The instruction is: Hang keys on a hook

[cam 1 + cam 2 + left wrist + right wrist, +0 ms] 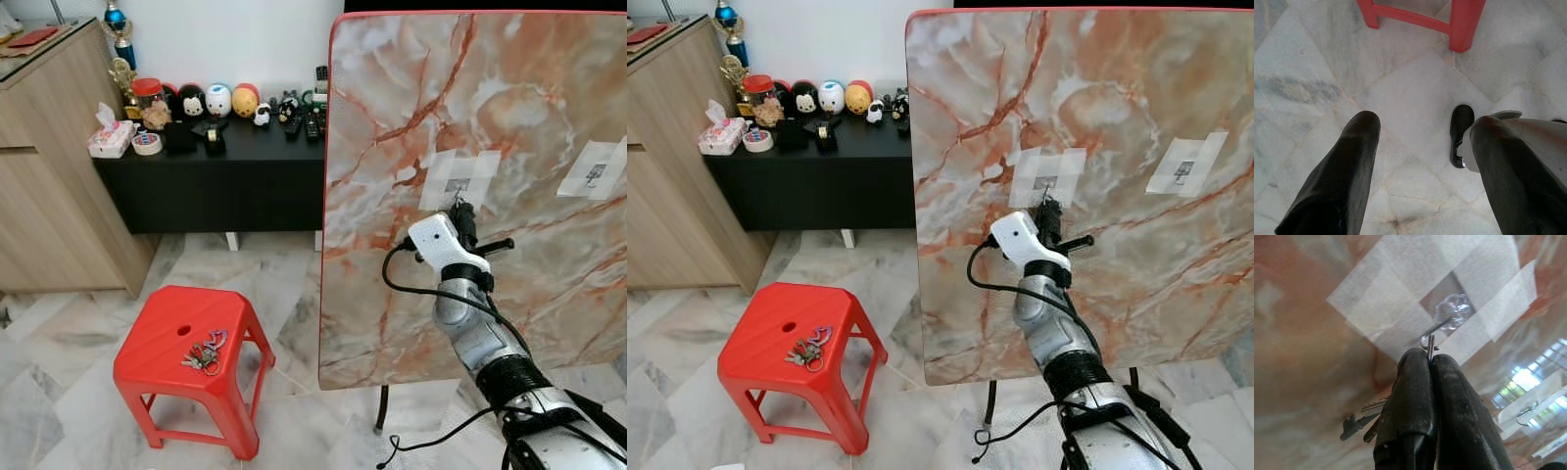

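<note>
The right end effector [1430, 363], pinched tight on the key ring [1430, 348], holds it at the hook [1442, 325]; slipping it on and letting go remain.

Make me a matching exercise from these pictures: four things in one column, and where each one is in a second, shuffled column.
1. key ring
2. spare keys
3. tissue box
4. left end effector

A. on the red stool
B. on the black cabinet
C. open above the floor
D. pinched by the right end effector at the taped hook

Pairs: 1-D, 2-A, 3-B, 4-C
</note>
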Robot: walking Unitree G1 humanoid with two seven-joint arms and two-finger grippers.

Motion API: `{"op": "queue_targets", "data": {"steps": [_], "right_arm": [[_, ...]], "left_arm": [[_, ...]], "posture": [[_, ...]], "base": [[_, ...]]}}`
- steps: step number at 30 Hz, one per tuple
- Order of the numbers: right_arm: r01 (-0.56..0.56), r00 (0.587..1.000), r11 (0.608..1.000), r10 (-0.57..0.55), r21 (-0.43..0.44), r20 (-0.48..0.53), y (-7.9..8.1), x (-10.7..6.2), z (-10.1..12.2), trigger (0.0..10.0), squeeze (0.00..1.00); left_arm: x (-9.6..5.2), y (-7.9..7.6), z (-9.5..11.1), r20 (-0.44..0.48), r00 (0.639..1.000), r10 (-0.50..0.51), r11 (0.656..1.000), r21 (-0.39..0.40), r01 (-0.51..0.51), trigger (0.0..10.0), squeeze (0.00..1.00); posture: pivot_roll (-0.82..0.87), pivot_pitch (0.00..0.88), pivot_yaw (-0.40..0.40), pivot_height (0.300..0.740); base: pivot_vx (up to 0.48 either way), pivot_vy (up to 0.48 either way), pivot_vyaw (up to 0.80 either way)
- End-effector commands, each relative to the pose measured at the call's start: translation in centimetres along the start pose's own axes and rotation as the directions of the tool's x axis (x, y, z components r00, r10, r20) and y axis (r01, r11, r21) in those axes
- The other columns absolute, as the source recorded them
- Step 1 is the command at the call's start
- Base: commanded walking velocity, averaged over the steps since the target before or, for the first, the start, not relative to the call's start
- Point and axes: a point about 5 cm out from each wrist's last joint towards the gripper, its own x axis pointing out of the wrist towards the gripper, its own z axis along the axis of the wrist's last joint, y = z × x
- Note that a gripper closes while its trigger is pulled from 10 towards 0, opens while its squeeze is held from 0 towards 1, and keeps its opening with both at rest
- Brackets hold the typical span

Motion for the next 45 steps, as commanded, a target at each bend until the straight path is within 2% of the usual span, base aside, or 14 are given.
{"op": "queue_targets", "data": {"steps": [1,10,15,16,17,18,20,29,31,32,38,41,43,45], "right_arm": [[0.0,1.0,1.0,-0.001,0.007,0.023,-0.3,0.5,0.7,10.0,0.0],[-0.022,1.0,1.0,0.022,0.008,0.02,-0.1,0.5,0.7,10.0,0.0],[-0.033,0.999,0.998,0.033,0.052,0.007,0.0,0.5,0.5,10.0,0.0],[-0.034,0.999,0.998,0.034,0.06,0.007,0.0,0.5,0.5,10.0,0.61],[-0.035,0.999,0.997,0.035,0.065,0.008,0.0,0.5,0.5,10.0,0.61],[-0.035,0.999,0.997,0.035,0.068,0.008,0.0,0.5,0.5,10.0,0.97],[-0.036,0.999,0.997,0.035,0.073,0.012,0.1,0.3,0.6,10.0,1.0],[-0.054,0.996,0.991,0.045,0.122,0.081,0.3,-0.4,1.0,10.0,1.0],[-0.084,0.993,0.983,0.068,0.163,0.098,0.6,-0.9,1.0,10.0,0.94],[-0.099,0.992,0.978,0.081,0.186,0.1,0.8,-1.2,0.8,10.0,0.0],[-0.196,0.98,0.946,0.181,0.257,0.08,1.6,-3.3,-1.3,10.0,0.0],[-0.223,0.958,0.879,0.278,0.422,-0.074,2.6,-4.7,-4.2,10.0,0.0],[-0.13,0.894,0.8,0.35,0.586,-0.279,3.3,-6.4,-8.0,10.0,0.0],[-0.035,0.789,0.746,0.429,0.665,-0.44,4.1,-8.7,-11.5,10.0,0.0]], "left_arm": [[0.2,-0.4,0.4,0.0,1.0,-0.005,1.0,0.003,0.005,10.0,0.0],[0.3,-0.6,0.8,0.006,1.0,-0.008,1.0,0.004,0.008,10.0,0.0],[0.4,-0.6,1.0,0.008,1.0,-0.007,1.0,0.006,0.007,10.0,0.0],[0.4,-0.6,1.0,0.008,1.0,-0.007,1.0,0.007,0.007,10.0,0.0],[0.4,-0.6,1.0,0.008,1.0,-0.007,1.0,0.007,0.007,10.0,0.0],[0.3,-0.5,1.0,0.008,1.0,-0.007,1.0,0.007,0.007,10.0,0.0],[0.3,-0.5,0.9,0.007,1.0,-0.007,1.0,0.007,0.007,10.0,0.0],[0.2,-0.4,0.6,0.0,1.0,-0.008,1.0,0.008,0.008,10.0,0.0],[0.2,-0.4,0.5,-0.002,1.0,-0.008,1.0,0.009,0.008,10.0,0.0],[0.2,-0.4,0.5,-0.003,1.0,-0.008,1.0,0.009,0.008,10.0,0.0],[0.1,-0.1,0.1,-0.008,1.0,-0.005,1.0,0.008,0.005,10.0,0.0],[0.0,-0.1,0.0,-0.009,1.0,-0.004,1.0,0.008,0.004,10.0,0.0],[0.0,-0.2,0.0,-0.01,1.0,-0.005,1.0,0.011,0.005,10.0,0.0],[0.0,-0.2,-0.1,-0.011,1.0,-0.006,1.0,0.015,0.006,10.0,0.0]], "posture": [[0.07,0.0,-0.03,0.74],[0.07,0.0,-0.03,0.74],[0.07,0.0,-0.03,0.74],[0.07,0.0,-0.03,0.74],[0.07,0.0,-0.03,0.74],[0.07,0.0,-0.03,0.74],[0.07,0.0,-0.03,0.74],[0.07,0.0,-0.031,0.74],[0.07,0.0,-0.03,0.74],[0.07,0.0,-0.032,0.74],[0.07,0.0,-0.037,0.74],[0.06,0.0,-0.036,0.74],[0.06,0.0,-0.031,0.74],[0.05,0.0,-0.025,0.74]], "base": [[0.0,0.0,0.0],[0.0,0.0,0.0],[0.0,0.0,0.0],[0.0,0.0,0.0],[0.0,0.0,0.0],[0.0,0.0,0.0],[0.0,0.0,0.0],[0.0,0.0,0.0],[0.0,0.0,0.0],[0.0,0.0,0.0],[0.0,0.0,0.0],[0.0,0.0,0.0],[0.0,0.0,0.0],[0.0,0.0,0.0]]}}
